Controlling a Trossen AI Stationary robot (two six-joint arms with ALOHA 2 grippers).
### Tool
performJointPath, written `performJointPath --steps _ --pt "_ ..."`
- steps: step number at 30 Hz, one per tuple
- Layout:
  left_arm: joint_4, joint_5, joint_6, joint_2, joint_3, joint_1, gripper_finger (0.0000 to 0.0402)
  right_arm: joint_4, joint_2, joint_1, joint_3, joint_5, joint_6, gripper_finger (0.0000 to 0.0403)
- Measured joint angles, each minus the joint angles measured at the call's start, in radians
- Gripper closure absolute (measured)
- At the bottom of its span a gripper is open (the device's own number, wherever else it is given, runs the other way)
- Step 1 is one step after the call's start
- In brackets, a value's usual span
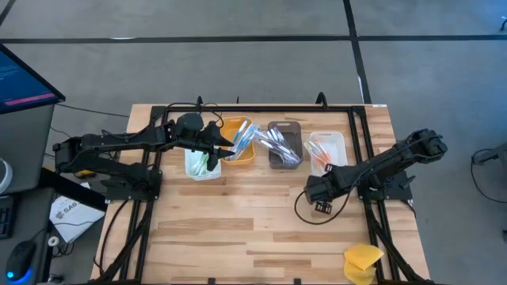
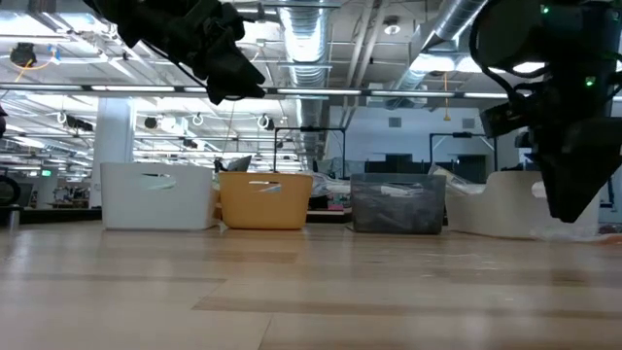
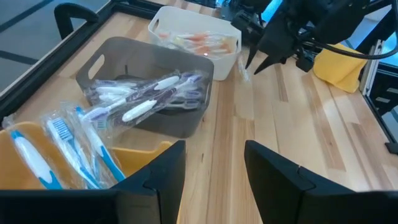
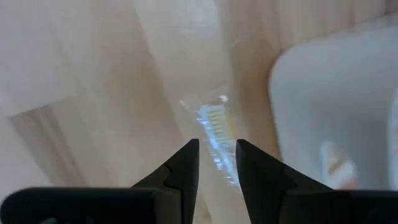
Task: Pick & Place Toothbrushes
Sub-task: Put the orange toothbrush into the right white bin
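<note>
While left gripper [image 1: 230, 147] hangs over yellow bin [image 1: 238, 153], fingers parted, nothing between them; blue-handled toothbrushes [image 3: 68, 146] in wrappers just below it. Purple toothbrushes [image 3: 146, 99] in grey bin [image 3: 109, 59] ahead, orange ones [image 3: 199, 42] in white bin [image 3: 227, 59] beyond. Right gripper [image 4: 216, 152] low over table [image 1: 261, 229], narrowly open, wrapped toothbrush [image 4: 214, 127] lying just past fingertips, beside white bin wall.

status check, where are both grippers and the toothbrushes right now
Left gripper open, empty, over the yellow bin. Right gripper open, low over a wrapped toothbrush on the table beside the white bin. Nothing blocking.
</note>
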Motion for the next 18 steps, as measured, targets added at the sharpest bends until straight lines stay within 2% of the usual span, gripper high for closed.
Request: performJointPath --steps 9,18 --pt "0.006 0.0 0.0 0.0 -0.001 0.0 0.0244 0.041 0.011 -0.033 0.0 -0.013 -0.027 0.0303" --pt "0.008 0.0 0.0 0.0 -0.001 0.0 0.0245 0.045 0.111 -0.055 0.005 -0.005 -0.051 0.0303"
